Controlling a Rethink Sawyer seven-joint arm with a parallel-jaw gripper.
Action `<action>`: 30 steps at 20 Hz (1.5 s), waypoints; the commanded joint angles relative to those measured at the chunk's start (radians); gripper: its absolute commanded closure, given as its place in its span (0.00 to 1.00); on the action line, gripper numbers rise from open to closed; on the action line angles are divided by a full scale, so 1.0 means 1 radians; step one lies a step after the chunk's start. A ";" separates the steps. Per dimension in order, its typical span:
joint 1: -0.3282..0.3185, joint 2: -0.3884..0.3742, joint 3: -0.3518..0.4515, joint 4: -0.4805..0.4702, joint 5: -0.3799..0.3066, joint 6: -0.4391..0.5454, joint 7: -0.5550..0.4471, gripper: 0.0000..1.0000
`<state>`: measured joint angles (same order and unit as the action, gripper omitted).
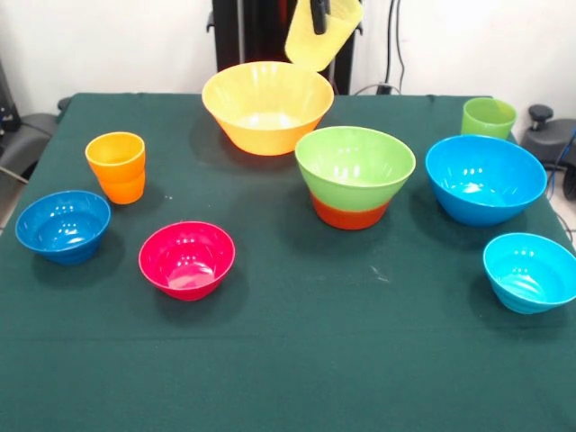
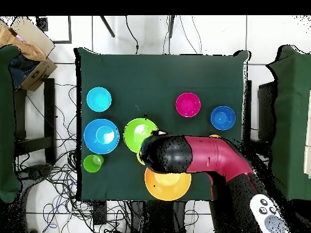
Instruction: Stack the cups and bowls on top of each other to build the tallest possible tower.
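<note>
My gripper is at the top edge of the front view, shut on the rim of the pale yellow cup. It holds the cup tilted in the air above the gap between the big yellow-orange bowl and the light green bowl. The tower is the light green bowl sitting on the orange-red bowl, right of the yellow-orange bowl. The orange cup stands at the left and the light green cup at the far right. In the overhead view the arm hides the gripper and the held cup.
The magenta bowl and small dark blue bowl sit front left. The big blue bowl and small cyan bowl sit at the right. All rest on the green cloth. The robot's pedestal stands behind the table.
</note>
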<state>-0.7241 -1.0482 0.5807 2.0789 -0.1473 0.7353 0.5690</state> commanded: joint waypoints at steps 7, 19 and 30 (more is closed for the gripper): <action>-0.206 0.111 0.200 0.232 0.197 -0.097 0.026 1.00; -0.559 0.590 0.530 0.394 0.037 -0.482 0.017 1.00; -0.605 0.734 0.507 0.404 -0.161 -0.529 0.073 1.00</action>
<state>-1.3581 -0.4296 1.0416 2.4253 -0.2024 0.2664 0.5690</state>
